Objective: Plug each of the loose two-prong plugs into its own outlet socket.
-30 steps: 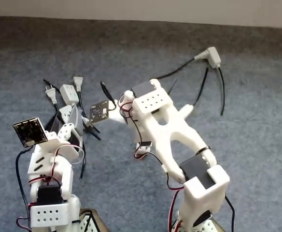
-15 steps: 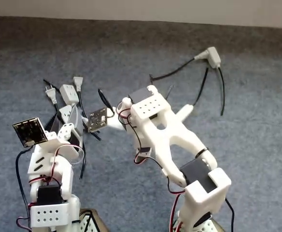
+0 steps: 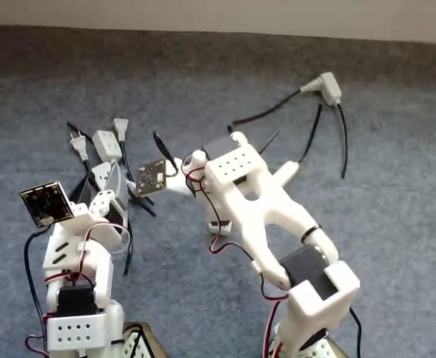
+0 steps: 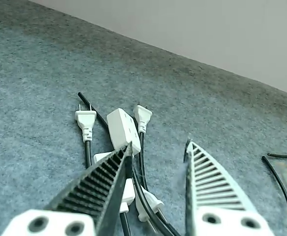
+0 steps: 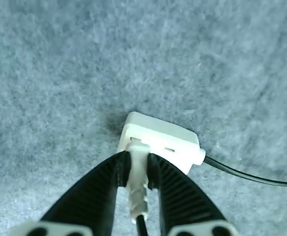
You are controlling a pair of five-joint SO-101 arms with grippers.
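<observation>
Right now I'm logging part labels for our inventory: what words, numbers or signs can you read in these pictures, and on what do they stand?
No text can be read in any view.
loose plugs: plain white, no marking visible.
outlet block beside them: plain white, no print visible.
second outlet block: a slot shows, no print.
circuit board on an arm: its marks are too small to read.

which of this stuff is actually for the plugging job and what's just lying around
Job: plug in right fingers, socket at its tip; two loose plugs, socket block between them; probably the far white cable end.
Not the job: carpet, wall.
</observation>
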